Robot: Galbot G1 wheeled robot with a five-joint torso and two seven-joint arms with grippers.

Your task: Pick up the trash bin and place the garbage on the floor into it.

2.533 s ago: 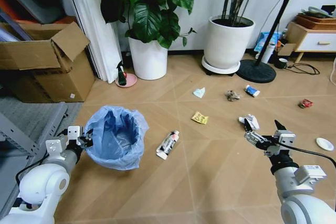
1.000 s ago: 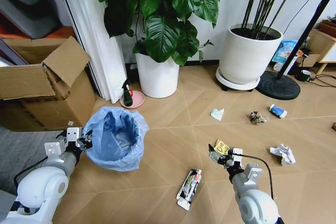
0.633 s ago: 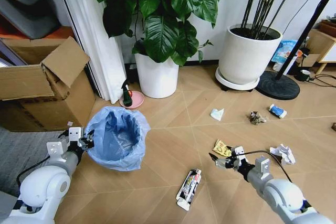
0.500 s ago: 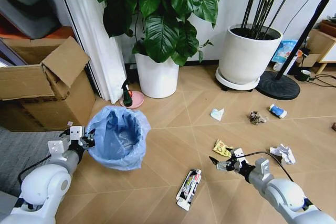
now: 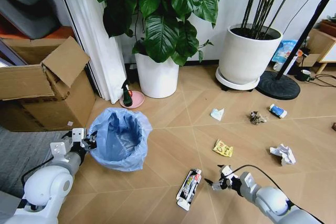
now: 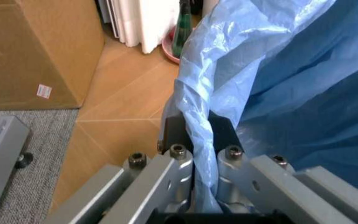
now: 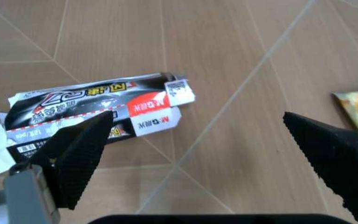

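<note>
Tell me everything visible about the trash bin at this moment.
The trash bin is a small round bin, its body all but hidden by a wrinkly, translucent light-blue plastic liner that spills over the rim and down the sides. It is upright with its mouth open, on the tan herringbone floor near the cardboard box and the white plant pot. The left gripper is shut on its rim at the robot's side; the left wrist view shows bunched liner pinched between the fingers.

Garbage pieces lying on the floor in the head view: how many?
7: empty carton by the right pincer; yellow wrapper; paper wad; white wad, grey wrapper, can near the pots; red wrapper at the right edge. More may lie outside the frame.
</note>
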